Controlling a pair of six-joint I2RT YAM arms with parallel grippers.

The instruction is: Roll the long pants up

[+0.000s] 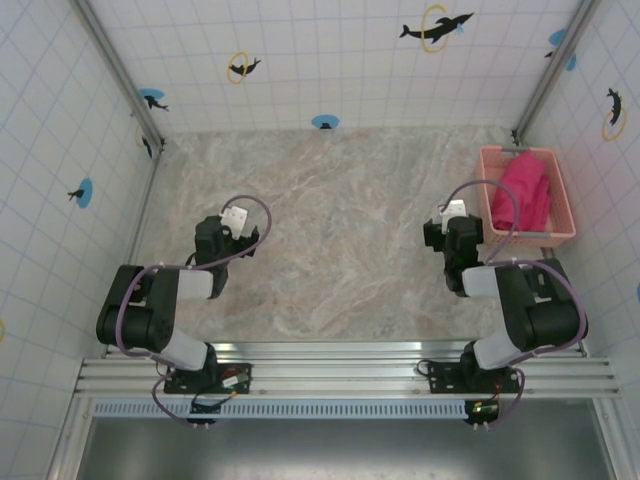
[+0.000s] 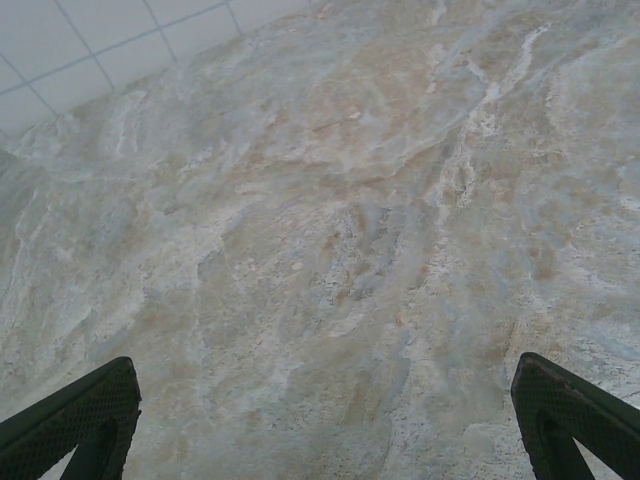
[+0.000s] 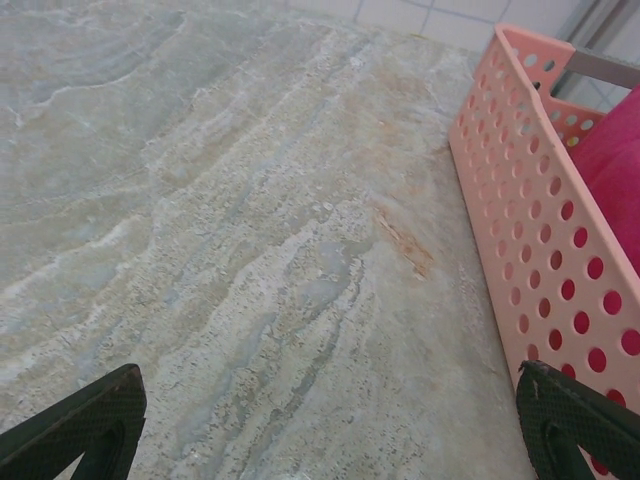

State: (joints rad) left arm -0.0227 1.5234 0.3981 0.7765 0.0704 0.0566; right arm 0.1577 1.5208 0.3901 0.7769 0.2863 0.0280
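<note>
Left claw (image 2: 322, 360) and right claw (image 3: 326, 368) gape empty; long pants (image 1: 525, 195) lie in basket (image 3: 520, 230) beside the latter.

The basket (image 1: 484, 190) sits on the bench (image 1: 340, 190) against its right edge, close to the far right corner; the long pants (image 1: 525, 195) lie inside it; the left arm (image 1: 150, 310) and right arm (image 1: 525, 305) are mounted along the near edge, one toward each near corner; the right jaws hang over the bench just left of the basket's near end, apart from it; the left jaws hang over the left half, well apart from the basket.
</note>
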